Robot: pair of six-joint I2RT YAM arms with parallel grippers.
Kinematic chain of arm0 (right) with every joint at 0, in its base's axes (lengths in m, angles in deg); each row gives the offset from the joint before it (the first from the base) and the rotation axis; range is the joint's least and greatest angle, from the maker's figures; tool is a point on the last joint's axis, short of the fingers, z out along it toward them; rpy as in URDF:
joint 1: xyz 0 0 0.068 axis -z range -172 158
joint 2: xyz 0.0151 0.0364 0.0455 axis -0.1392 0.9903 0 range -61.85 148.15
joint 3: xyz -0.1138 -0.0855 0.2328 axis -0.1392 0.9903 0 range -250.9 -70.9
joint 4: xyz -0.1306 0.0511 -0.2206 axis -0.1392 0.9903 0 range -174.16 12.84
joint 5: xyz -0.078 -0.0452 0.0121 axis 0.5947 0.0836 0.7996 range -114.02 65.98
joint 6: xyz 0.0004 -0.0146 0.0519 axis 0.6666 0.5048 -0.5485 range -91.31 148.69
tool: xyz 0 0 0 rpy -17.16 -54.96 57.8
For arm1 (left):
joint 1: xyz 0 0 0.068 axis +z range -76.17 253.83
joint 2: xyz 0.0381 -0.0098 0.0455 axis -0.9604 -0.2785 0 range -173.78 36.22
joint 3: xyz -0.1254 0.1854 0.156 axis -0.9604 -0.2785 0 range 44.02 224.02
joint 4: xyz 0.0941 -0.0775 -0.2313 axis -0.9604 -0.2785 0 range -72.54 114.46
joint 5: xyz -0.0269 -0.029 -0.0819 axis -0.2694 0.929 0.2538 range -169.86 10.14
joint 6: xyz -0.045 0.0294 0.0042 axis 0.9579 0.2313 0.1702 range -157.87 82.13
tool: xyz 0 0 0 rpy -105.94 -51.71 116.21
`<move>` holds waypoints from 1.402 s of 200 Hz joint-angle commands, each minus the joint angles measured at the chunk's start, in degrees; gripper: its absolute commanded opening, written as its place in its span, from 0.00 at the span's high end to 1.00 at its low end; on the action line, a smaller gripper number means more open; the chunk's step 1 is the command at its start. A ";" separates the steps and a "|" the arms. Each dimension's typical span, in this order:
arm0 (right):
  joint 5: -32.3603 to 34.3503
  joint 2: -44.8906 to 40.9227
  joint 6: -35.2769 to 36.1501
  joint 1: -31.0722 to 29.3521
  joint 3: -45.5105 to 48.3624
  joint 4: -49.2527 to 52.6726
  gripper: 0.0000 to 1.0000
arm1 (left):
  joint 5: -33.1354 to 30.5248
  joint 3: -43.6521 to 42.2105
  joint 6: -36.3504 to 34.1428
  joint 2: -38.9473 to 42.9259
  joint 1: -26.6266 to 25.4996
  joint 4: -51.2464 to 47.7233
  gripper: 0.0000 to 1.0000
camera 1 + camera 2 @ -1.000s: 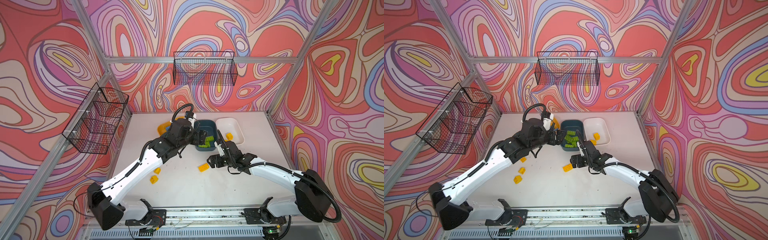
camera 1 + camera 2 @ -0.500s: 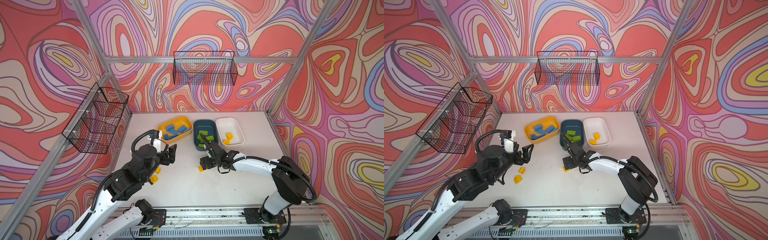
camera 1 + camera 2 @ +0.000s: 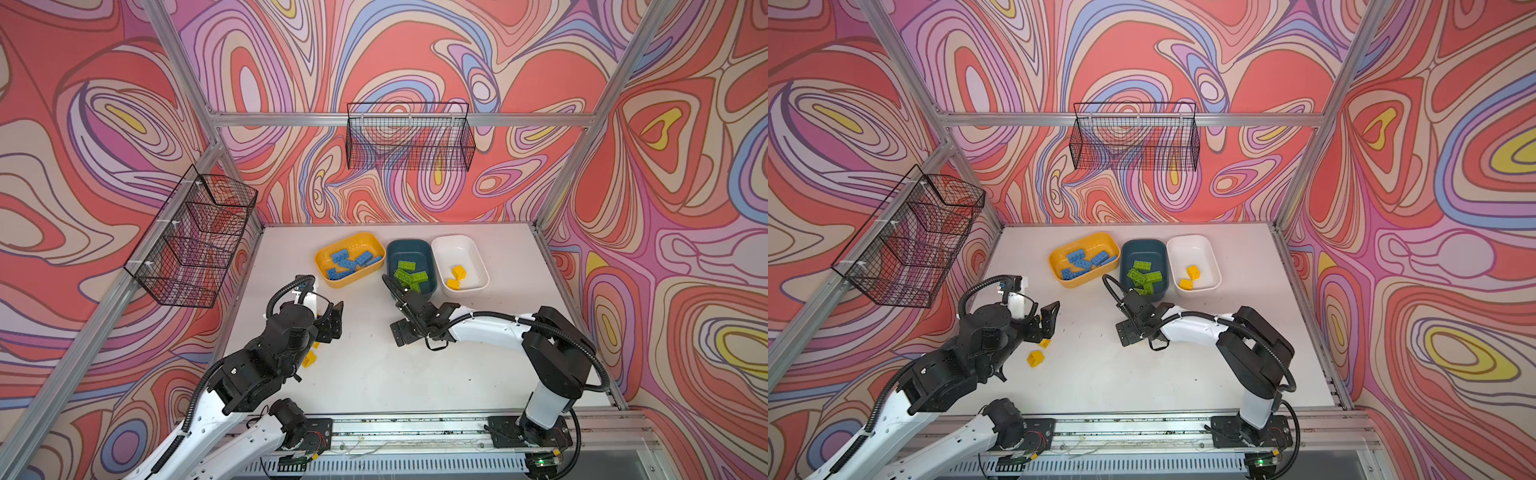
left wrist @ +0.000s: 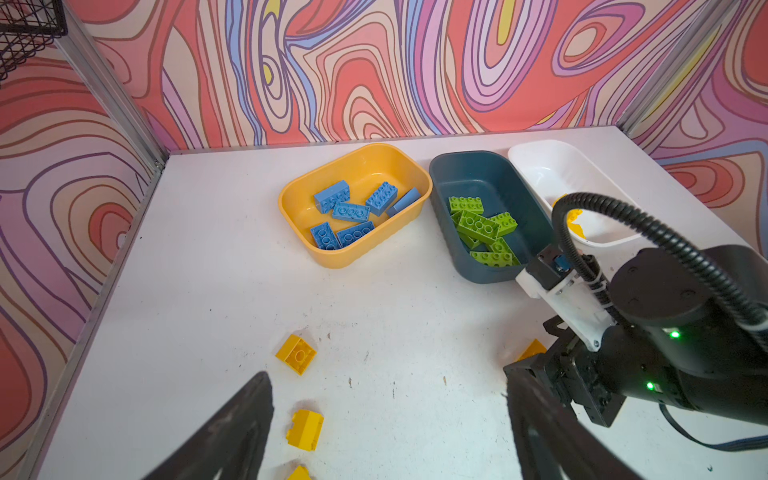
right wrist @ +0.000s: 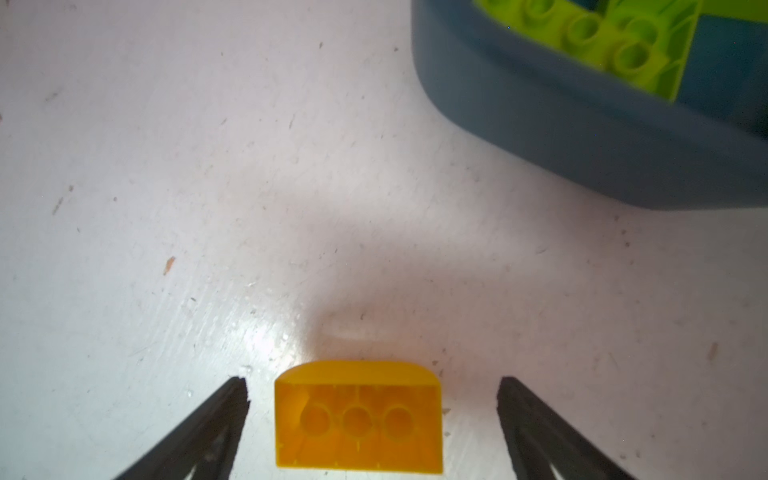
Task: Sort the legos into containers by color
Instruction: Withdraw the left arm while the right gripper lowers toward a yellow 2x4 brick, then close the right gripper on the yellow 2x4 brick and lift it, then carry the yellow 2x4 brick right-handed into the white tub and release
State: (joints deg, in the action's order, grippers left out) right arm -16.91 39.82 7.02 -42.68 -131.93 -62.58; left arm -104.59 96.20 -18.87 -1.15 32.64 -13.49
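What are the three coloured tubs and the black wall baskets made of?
Yellow oblong tub, dark teal tub, white tub: likely moulded plastic, smooth, glossy, with rounded seamless corners. Black mesh baskets: apparently coated metal wire, seen in the thin open grid.

I find the white tabletop (image 3: pixel 374 386) scuffed and speckled with small marks. Three tubs stand side by side on its far half: a yellow tub (image 3: pixel 351 237), a teal tub (image 3: pixel 409 242) and a white tub (image 3: pixel 457 241). Loose on the left part lie a square yellow brick (image 4: pixel 295 354), a second yellow brick (image 4: pixel 305 429) and a third yellow brick (image 4: pixel 299 473), cut off at the frame edge. A fourth yellow brick (image 5: pixel 357 419) lies near the teal tub.
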 commanded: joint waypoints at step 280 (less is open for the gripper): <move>-5.24 -9.77 1.00 16.79 -14.34 8.90 0.34 | -0.23 0.02 -0.94 -2.69 0.14 -1.42 0.12</move>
State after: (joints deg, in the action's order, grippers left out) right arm -21.04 31.19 5.82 -29.56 -144.20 -56.18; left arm -104.97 96.20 -19.26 -3.27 32.64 -13.53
